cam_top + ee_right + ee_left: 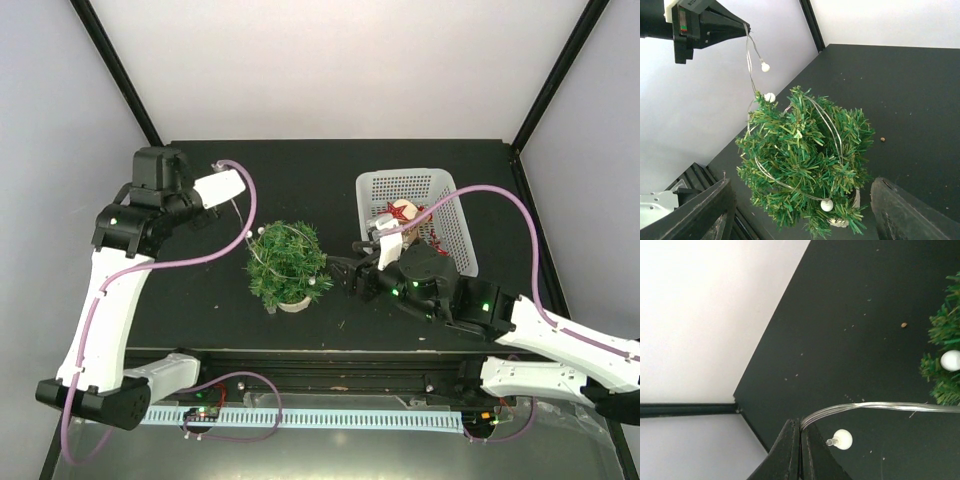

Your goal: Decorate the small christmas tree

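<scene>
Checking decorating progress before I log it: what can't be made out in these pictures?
- Top view: the white basket contents, partly covered by the right arm; several red ornaments show.
- Left wrist view: the small christmas tree is cut by the right edge; the light string runs off there.
- Right wrist view: the tree's far side, hidden by its own branches.

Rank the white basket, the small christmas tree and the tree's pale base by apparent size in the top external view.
1. white basket
2. small christmas tree
3. pale base, partly hidden by branches
</scene>
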### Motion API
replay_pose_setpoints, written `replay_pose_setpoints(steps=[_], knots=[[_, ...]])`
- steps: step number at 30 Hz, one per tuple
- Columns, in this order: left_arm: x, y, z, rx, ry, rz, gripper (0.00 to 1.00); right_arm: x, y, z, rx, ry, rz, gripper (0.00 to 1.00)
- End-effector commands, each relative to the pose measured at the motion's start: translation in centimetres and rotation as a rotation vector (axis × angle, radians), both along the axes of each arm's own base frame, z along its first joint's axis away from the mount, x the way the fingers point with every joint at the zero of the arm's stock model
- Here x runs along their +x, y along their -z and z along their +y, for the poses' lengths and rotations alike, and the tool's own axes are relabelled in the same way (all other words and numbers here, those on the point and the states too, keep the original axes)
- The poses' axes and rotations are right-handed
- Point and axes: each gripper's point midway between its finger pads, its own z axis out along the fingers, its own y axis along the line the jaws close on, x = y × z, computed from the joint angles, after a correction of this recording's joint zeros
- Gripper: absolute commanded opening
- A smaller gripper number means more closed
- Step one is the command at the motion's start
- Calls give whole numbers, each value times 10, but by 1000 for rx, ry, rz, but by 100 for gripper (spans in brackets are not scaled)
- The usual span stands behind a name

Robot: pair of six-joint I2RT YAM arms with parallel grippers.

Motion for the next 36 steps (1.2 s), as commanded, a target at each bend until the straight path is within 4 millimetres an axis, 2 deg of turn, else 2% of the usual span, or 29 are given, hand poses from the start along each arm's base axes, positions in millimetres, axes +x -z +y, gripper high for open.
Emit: replay_pose_setpoints(steps=[1, 7, 14, 18, 21, 26, 32, 36], knots=[[11, 1, -24, -61, 49, -7, 2, 5, -5, -1, 37, 0, -8, 75], [35, 11, -46, -107, 73, -42, 2, 19, -7, -1, 52, 23, -8, 75], [49, 16, -76, -195, 187, -117, 2, 48, -7, -7, 101, 71, 14, 75], [54, 8, -93, -294, 244, -166, 2, 67, -4, -6, 156, 58, 38, 74], [48, -1, -109, -392, 319, -171, 2, 77, -4, 0, 203, 15, 30, 73], [33, -11, -132, -528, 454, -149, 2, 101, 12, 16, 187, -51, 28, 70], [27, -3, -149, -587, 551, -74, 1, 123, 28, 35, 77, -76, -33, 68], [22, 2, -154, -602, 594, -40, 2, 131, 31, 45, 43, -101, -67, 68]])
